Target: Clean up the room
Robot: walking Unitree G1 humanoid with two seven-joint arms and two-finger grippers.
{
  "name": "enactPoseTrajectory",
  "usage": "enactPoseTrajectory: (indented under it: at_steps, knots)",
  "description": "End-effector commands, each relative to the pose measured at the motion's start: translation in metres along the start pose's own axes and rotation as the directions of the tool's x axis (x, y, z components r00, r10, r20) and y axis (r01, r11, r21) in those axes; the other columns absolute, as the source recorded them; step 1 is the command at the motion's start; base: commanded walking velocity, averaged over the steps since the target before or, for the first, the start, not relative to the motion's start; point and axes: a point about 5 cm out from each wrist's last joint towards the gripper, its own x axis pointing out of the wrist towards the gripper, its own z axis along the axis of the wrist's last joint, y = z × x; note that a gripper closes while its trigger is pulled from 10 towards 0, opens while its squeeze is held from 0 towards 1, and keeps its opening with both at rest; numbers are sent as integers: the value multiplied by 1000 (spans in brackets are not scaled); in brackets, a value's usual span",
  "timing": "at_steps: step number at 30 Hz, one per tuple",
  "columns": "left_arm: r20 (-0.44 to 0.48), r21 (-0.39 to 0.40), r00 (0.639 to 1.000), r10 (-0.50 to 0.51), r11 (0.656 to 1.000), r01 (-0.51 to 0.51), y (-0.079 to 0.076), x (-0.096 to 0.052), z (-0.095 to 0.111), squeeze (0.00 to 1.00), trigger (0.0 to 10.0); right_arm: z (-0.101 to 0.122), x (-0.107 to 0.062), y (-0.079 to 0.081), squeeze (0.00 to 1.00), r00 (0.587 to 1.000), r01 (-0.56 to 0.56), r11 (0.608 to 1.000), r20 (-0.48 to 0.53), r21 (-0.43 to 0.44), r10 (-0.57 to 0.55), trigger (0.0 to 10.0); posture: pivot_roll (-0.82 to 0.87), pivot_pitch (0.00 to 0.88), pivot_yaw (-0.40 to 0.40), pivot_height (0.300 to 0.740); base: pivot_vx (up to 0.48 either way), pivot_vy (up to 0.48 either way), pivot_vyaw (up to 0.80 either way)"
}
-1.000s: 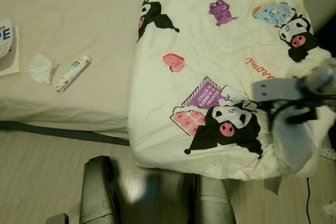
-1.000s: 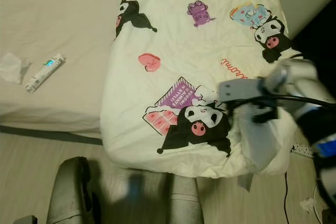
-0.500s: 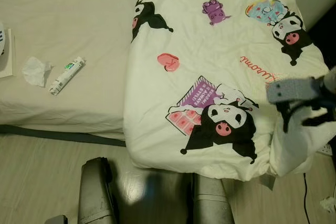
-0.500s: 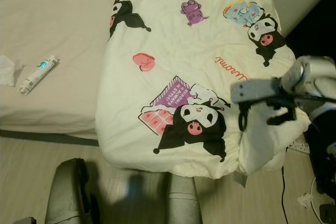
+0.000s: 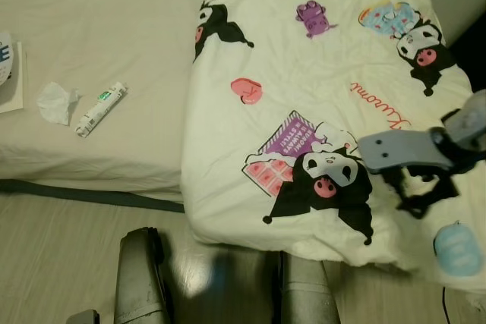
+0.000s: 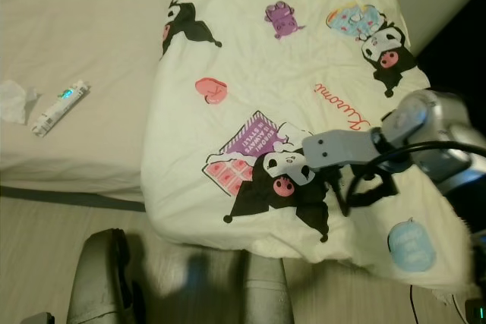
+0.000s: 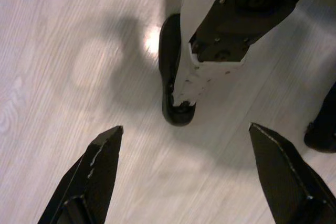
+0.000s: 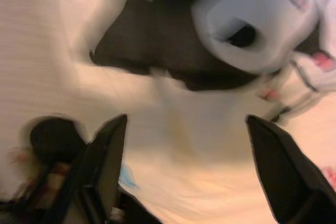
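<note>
Right gripper [image 6: 357, 191]: at the right of the frame, over the near right corner of the quilt, its black fingers [image 8: 105, 166] spread wide with nothing between them
Quilt [image 5: 319, 111]: white, printed with black cartoon figures, hearts and a purple book; it lies flat over the right half of the bed, its near edge hanging over the side toward the floor
Left gripper [image 7: 184, 182]: hanging low over the pale wood floor [image 7: 63, 51], fingers apart and holding nothing
Bed [image 5: 99, 20]: bare cream sheet across the upper left of the frame
Tube [image 5: 100, 108]: small and white, lying on the sheet at centre left
Tissue [image 5: 56, 102]: crumpled, just to the left of the tube
Book [image 5: 9, 73]: at the far left edge, cut off by the frame
</note>
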Motion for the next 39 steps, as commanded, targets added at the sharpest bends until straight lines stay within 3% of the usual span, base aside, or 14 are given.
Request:
enactPoseTrajectory:
  at_steps: [1, 4, 9, 12, 15, 25, 27, 29, 30, 32, 33, 36, 37, 39]
  knots:
    - [-84, 11, 987, -134, 991, 136, -35, 3, -20, 0, 10000, -18, 18, 10, 0, 994, -7, 1000, -112, 23, 10, 10000, -159, 211, -73, 535, 0, 0, 0]
    - [-85, 8, 987, -137, 990, 138, -37, 2, -21, 0, 10000, -33, 37, 24, 0, 980, -41, 997, -195, 60, 52, 10000, -157, 206, -72, 535, 0, 0, 0]
    - [-90, 10, 989, -121, 992, 122, -34, 3, -20, 0, 10000, 4, 69, 24, 0, 994, -28, 954, 113, 297, -6, 10000, -148, 183, -65, 535, 0, 0, 0]
    - [-78, 15, 993, -86, 996, 87, -29, 4, -15, 0, 10000, 46, 83, 7, 0, 899, -3, 866, 381, 501, -217, 10000, -142, 174, -61, 535, 0, 0, 0]
    - [-43, -3, 996, 81, 997, -81, -6, 7, 3, 0, 10000, 97, 97, 0, 0, 630, -202, 649, 604, 733, -487, 10000, -114, 149, -43, 535, 0, 0, 0]
    - [-36, 21, 968, 247, 969, -246, 25, 4, 21, 0, 10000, 127, 135, 18, 0, 494, -486, 287, 530, 826, -690, 10000, -69, 104, -8, 535, 0, 0, 0]
    - [-37, 16, 969, 243, 970, -243, 25, 5, 22, 0, 10000, 132, 135, 22, 0, 474, -528, 301, 570, 794, -671, 10000, -69, 104, -10, 535, 0, 0, 0]
    - [-41, 15, 976, 213, 977, -213, 20, 6, 21, 0, 10000, 135, 144, 42, 0, 584, -431, 518, 666, 739, -464, 10000, -70, 104, -7, 535, 0, 0, 0]
    - [-41, 15, 976, 213, 977, -213, 20, 6, 21, 0, 10000, 135, 144, 42, 0, 584, -431, 518, 666, 739, -464, 10000, -70, 104, -7, 535, 0, 0, 0]
    - [-55, 25, 982, 181, 983, -179, 14, 7, 17, 0, 10000, 103, 161, 71, 0, 818, -276, 714, 547, 643, -176, 10000, -86, 112, -11, 535, 0, 0, 0]
    - [-55, 25, 982, 181, 983, -179, 14, 7, 17, 0, 10000, 103, 161, 71, 0, 818, -276, 714, 547, 643, -176, 10000, -86, 112, -11, 535, 0, 0, 0]
    - [-67, 25, 983, 172, 985, -171, 10, 7, 12, 0, 10000, 60, 166, 85, 0, 931, -169, 814, 361, 556, -54, 10000, -99, 117, -16, 535, 0, 0, 0]
    - [-92, 8, 985, 149, 989, -149, 4, 6, 3, 0, 10000, -12, 146, 98, 0, 985, -156, 899, 126, 409, 114, 10000, -121, 136, -22, 535, 0, 0, 0]
    - [-100, 2, 985, 138, 990, -139, 2, 6, 0, 0, 10000, -35, 133, 103, 0, 983, -183, 907, 50, 379, 178, 10000, -121, 136, -22, 535, 0, 0, 0]
